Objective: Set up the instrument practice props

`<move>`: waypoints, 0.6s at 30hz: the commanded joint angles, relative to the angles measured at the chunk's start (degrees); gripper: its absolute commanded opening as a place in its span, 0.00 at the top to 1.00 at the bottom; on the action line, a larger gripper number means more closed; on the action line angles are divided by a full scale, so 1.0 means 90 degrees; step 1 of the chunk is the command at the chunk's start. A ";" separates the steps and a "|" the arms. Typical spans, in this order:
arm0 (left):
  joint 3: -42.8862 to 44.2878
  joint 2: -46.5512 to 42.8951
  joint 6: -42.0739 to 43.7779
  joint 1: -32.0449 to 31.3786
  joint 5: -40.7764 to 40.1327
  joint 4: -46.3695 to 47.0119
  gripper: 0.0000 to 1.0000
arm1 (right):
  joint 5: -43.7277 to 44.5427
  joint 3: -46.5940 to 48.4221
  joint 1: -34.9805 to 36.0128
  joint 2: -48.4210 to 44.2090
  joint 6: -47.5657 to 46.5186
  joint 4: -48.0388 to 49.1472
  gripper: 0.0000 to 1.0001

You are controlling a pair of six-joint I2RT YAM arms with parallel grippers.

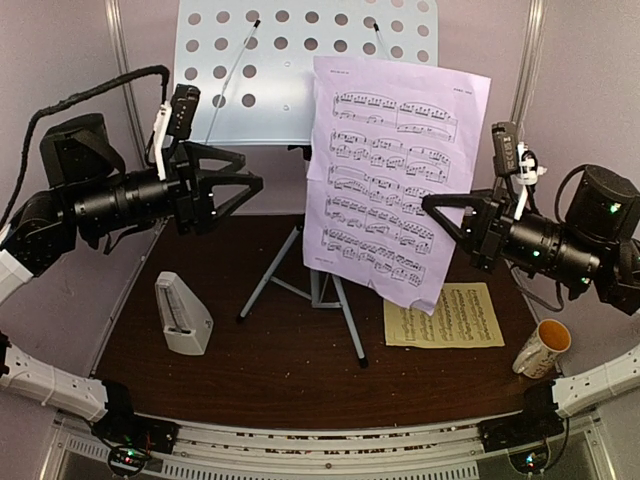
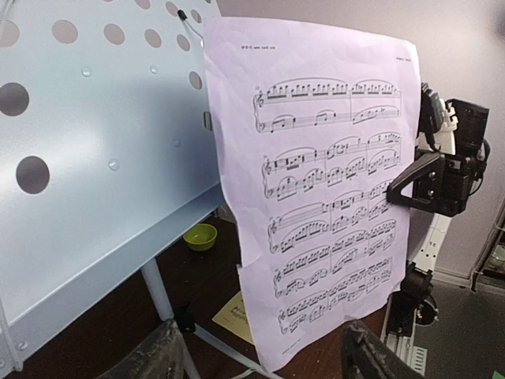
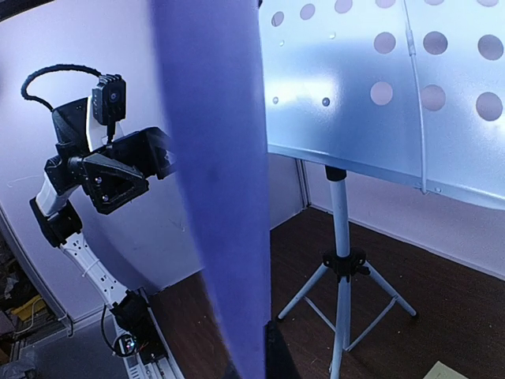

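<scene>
Dark brown surface (image 1: 280,370) carries the grey perforated music stand (image 1: 250,70) on its silver tripod, set at the back. The lilac page (image 1: 390,170) hangs across the music stand's right half. Its lower edge is well below the stand's ledge, so it is not seated yet. The right tool (image 1: 432,205) pinches that page at the edge away from the stand. The left tool (image 1: 252,170), on the stand's other side, is spread and holds nothing.

Seating this page looks like the step in hand. I judge the next move calls for raising it until its foot clears the ledge, then leaning it back.

Right of the stand's feet the pale yellow page (image 1: 445,315) lies flat, and left of them stands the metronome (image 1: 183,318). Only the top view shows the metronome and the mug (image 1: 545,345). Only the left wrist view shows the green bowl (image 2: 200,235) beyond the stand. The right wrist view shows the lilac page edge-on, as a blurred band.
</scene>
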 commanded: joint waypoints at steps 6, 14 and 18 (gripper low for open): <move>0.1110 0.0078 0.0898 0.0035 -0.1264 -0.1368 0.29 | 0.0337 0.1188 -0.0022 0.0358 -0.0692 -0.0761 1.00; 0.1487 0.0133 0.1028 0.0035 -0.1385 -0.1558 0.27 | 0.0434 0.1577 -0.0021 0.0519 -0.0887 -0.0881 1.00; 0.1494 0.0012 0.1069 0.0035 -0.1461 -0.1558 0.23 | 0.0471 0.1657 -0.0019 0.0511 -0.0915 -0.0919 1.00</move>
